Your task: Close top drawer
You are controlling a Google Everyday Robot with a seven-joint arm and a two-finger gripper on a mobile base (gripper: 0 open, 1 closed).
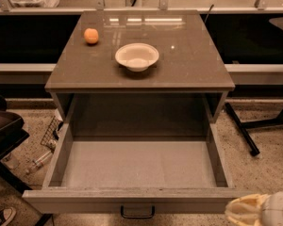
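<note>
Top drawer (137, 166): pulled far out of the cabinet toward 6 o'clock, its deep grey inside open to view.
Handle (137, 213): dark loop at the centre of the front panel.
Gripper (259, 210): pale, at 5 o'clock from the drawer, just beside the right end of the front panel; clenched or released, I cannot tell.
Cabinet top (193, 67): glossy grey-brown, at 12 o'clock from the drawer.
Bowl (137, 56): white, upright, near the middle of the top.
Orange fruit (91, 36): at 10 o'clock from the bowl, apart from it.
</note>
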